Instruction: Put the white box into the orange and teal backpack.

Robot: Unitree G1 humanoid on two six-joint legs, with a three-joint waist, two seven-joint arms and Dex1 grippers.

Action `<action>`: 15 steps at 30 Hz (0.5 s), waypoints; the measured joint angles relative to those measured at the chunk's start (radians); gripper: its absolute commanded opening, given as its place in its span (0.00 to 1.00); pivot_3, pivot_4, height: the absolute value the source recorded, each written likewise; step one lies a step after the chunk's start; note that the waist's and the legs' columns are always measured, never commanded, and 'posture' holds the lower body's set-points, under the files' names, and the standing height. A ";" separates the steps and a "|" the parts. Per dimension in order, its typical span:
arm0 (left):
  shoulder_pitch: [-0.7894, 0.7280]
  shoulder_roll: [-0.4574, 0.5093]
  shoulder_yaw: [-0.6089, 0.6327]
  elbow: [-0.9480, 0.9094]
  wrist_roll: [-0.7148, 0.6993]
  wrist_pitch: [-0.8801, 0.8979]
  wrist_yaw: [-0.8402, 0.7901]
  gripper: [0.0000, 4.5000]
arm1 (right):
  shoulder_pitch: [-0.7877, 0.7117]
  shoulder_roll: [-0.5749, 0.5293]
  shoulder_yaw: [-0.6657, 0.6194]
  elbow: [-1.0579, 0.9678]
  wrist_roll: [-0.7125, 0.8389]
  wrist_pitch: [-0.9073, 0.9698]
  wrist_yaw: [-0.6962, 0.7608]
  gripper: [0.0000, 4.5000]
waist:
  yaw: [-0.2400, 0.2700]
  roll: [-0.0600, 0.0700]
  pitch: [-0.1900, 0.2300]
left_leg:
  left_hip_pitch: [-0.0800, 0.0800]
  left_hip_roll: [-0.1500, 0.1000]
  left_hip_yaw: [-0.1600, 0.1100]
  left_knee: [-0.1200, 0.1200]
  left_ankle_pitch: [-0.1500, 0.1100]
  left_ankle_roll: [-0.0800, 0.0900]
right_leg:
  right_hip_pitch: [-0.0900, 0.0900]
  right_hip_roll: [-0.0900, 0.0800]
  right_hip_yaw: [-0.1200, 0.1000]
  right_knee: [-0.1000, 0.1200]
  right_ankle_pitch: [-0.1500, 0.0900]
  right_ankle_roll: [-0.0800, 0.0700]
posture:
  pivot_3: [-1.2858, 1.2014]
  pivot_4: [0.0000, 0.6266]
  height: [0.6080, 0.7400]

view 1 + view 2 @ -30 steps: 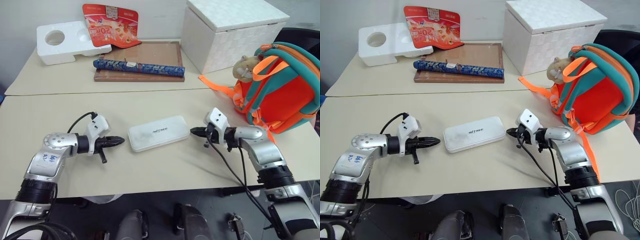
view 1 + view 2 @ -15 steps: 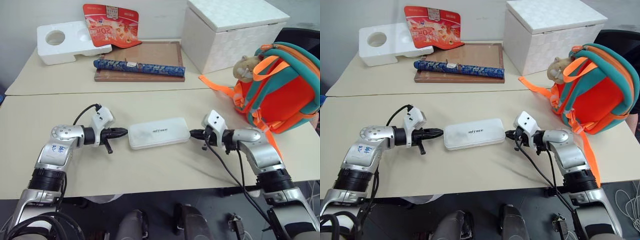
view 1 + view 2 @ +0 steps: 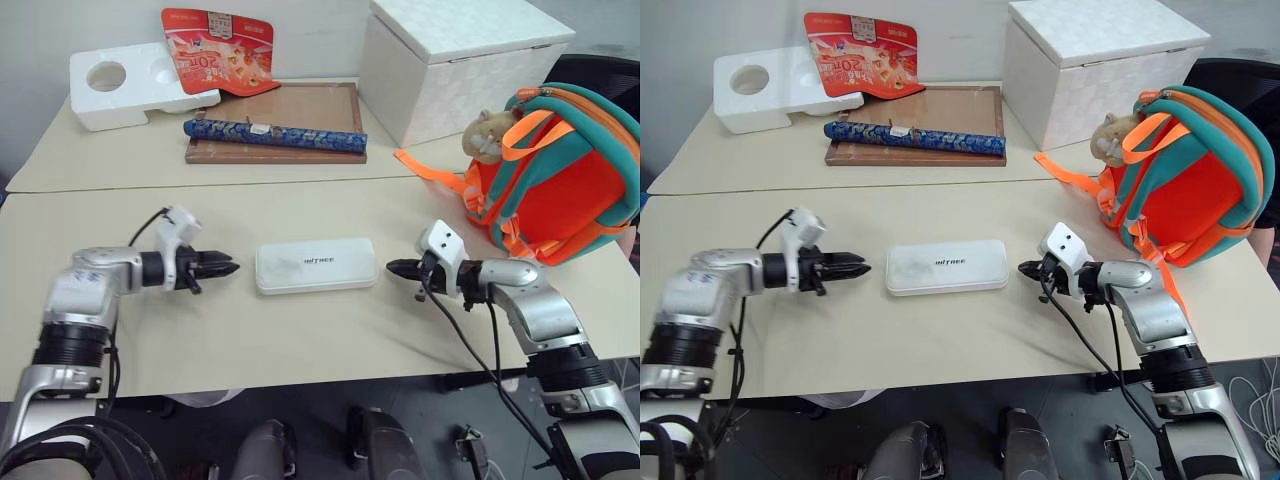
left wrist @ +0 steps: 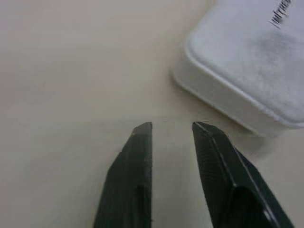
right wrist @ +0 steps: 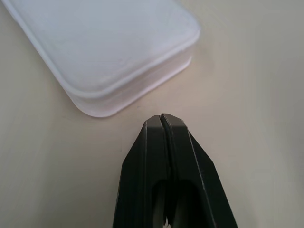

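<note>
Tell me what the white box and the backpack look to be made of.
White box: probably hard plastic with a matte, faintly frosted finish; it has smooth moulded rounded corners, a raised lid lip seen in the right wrist view, and printed lettering. Orange and teal backpack: soft woven fabric, likely nylon or polyester, judging by its padded seams and limp webbing straps.

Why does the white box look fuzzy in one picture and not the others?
Left wrist view: the hand carrying the camera is moving, so the white box's edges and lettering probably blur from that. Right wrist view: its rim looks sharper, with a soft shadow underneath. Left eye view: whole box crisp, lettering visible, lighting even.
</note>
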 measured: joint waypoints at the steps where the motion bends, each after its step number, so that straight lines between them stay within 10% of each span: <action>1: -0.016 0.006 0.009 0.002 -0.027 0.073 -0.009 0.62 | 0.000 0.000 0.000 0.004 0.000 -0.003 0.004 0.00 | 0.000 0.000 0.000 | 0.000 -0.001 0.000 0.000 0.000 0.000 | 0.000 0.000 0.000 0.000 0.000 0.000 | 0.52 0.24 1.00; 5: -0.068 -0.004 0.008 0.043 -0.107 0.335 -0.023 0.88 | -0.016 0.000 0.001 0.029 -0.010 -0.034 0.014 0.00 | 0.001 0.000 0.000 | 0.000 -0.002 0.000 0.002 0.000 0.001 | 0.000 0.000 0.001 0.002 -0.001 0.001 | 0.52 0.24 1.00; 15: -0.206 -0.142 -0.090 0.173 -0.092 0.431 0.024 0.88 | -0.037 0.034 0.016 0.078 -0.038 -0.099 0.016 0.00 | 0.006 0.000 0.000 | 0.000 -0.002 -0.003 0.008 0.000 0.000 | 0.004 0.000 0.003 0.003 -0.001 0.001 | 0.52 0.24 1.00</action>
